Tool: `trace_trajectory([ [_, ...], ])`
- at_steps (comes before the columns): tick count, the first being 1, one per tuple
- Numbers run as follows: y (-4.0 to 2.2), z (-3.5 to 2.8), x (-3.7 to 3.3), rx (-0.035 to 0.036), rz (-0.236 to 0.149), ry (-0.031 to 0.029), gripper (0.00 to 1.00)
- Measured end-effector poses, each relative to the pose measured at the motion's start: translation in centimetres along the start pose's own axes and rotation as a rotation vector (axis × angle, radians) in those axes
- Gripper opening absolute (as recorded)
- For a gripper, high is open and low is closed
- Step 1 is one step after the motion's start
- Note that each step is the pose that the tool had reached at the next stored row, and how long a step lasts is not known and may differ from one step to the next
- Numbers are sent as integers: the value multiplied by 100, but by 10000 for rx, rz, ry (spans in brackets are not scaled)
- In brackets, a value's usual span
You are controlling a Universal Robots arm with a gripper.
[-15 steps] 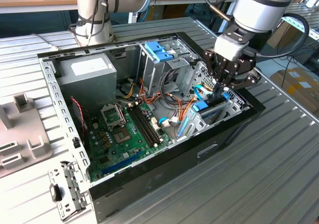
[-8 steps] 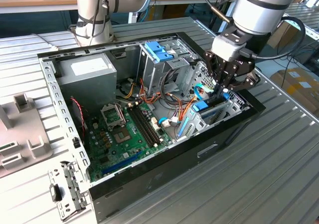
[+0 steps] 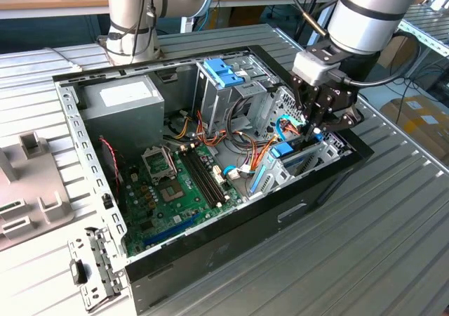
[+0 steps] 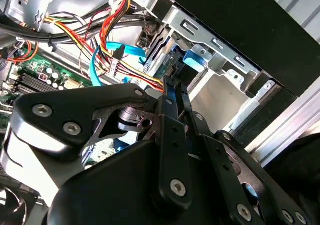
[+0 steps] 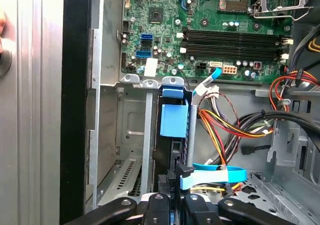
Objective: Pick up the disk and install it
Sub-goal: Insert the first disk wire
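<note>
One open computer case [image 3: 210, 253] lies on its side on the ribbed metal table [image 3: 393, 246], its black outer wall toward the near edge in the exterior view. Inside it, the green motherboard [image 3: 179, 189] covers the floor, a grey power supply [image 3: 123, 109] sits at the far corner on the exterior view's left, and a tall grey drive cage [image 3: 224, 98] with a lighter blue bracket [image 3: 223, 72] stands at the back. The arm [image 3: 368, 10] reaches down over the case's end on the exterior view's right, with the gripper [image 3: 312, 119] lowered into the metal drive bay [image 5: 127, 130] there. The disk [image 5: 174, 122] stands on edge in that bay, its blue rail and end tab showing in the first wrist view, just beside the bundle of coloured cables [image 5: 225, 130]. The black fingers [image 5: 160, 212] sit close together at the disk's near end, but whether the jaws actually clench it I cannot tell. A light blue flat cable [image 5: 212, 176] crosses just beside them.
</note>
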State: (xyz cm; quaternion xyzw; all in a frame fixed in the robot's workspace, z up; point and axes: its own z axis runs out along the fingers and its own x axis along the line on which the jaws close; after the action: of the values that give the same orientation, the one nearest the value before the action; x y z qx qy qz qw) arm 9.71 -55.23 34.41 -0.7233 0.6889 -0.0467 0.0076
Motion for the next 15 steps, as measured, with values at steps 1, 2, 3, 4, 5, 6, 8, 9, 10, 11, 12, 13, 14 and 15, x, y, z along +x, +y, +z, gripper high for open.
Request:
trace_trajectory([
  [1,-2,3,0,-3,40,2,17],
  [2,-4,6,0,-6,94,7,17],
  [3,-5,8,0,-8,131,11,17],
  [4,-7,11,0,-12,194,16,17],
  [5,-8,15,0,-15,254,19,17],
  [6,-9,18,-1,-16,289,21,17],
  [8,-9,23,-1,-23,389,30,17],
  [9,-9,24,-1,-25,426,33,17],
  [10,-9,25,-1,-25,436,34,17],
  [11,-9,26,-1,-25,436,33,17],
  [12,-9,26,-1,-26,437,32,17],
  [13,-9,26,-1,-25,437,32,17],
  [14,-9,26,-1,-26,437,32,17],
  [15,-9,26,-1,-25,438,31,17],
])
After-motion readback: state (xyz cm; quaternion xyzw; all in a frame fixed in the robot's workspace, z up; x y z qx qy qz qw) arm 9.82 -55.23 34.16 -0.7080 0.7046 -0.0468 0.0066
